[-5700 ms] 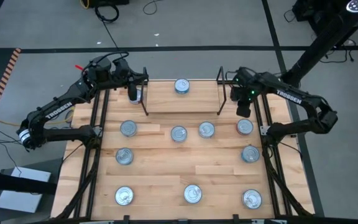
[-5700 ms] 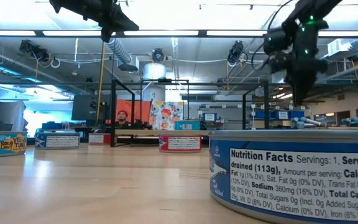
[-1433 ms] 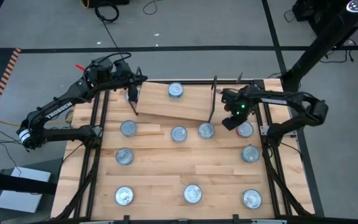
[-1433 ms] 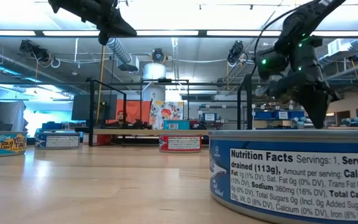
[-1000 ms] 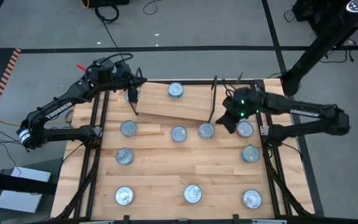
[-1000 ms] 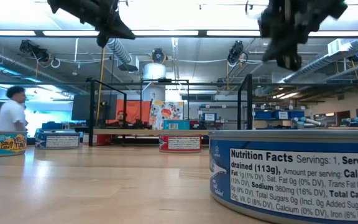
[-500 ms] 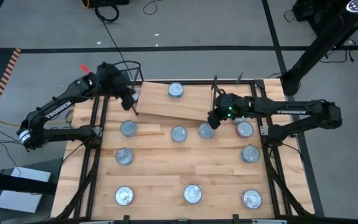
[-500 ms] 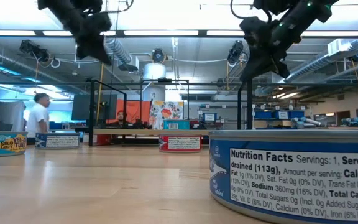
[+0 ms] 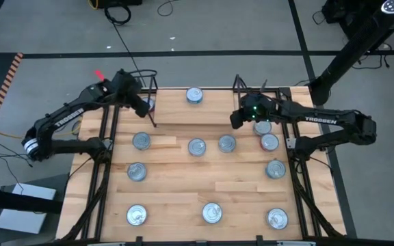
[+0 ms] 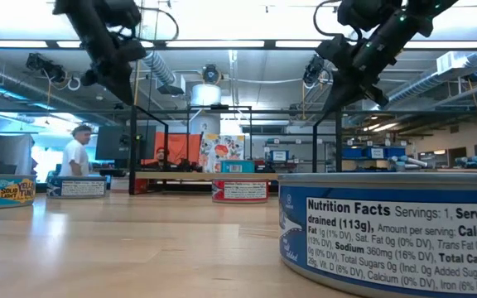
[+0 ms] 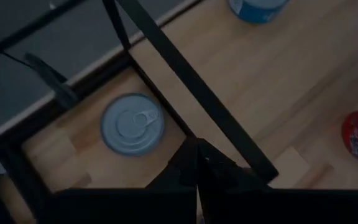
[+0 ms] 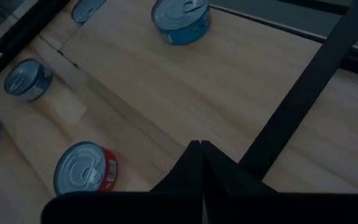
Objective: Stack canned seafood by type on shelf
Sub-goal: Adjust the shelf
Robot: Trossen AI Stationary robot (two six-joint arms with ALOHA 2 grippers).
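Stacking barely begun: one blue tin (image 9: 194, 95) sits on the shelf (image 9: 204, 109) at the table's far edge; other tins lie scattered. My left claw (image 9: 144, 109) and right claw (image 9: 236, 120), both pressed together, flank it.

Left arm: reaches from the left side toward the far left corner, wrist angled down; left gripper (image 9: 144, 109) pointed downward, fingers (image 11: 188, 163) pressed together, holding nothing. Right arm: folded in from the right side, forearm running leftward; right gripper (image 9: 237, 120) tilted down, fingers (image 12: 199, 158) closed, holding nothing.
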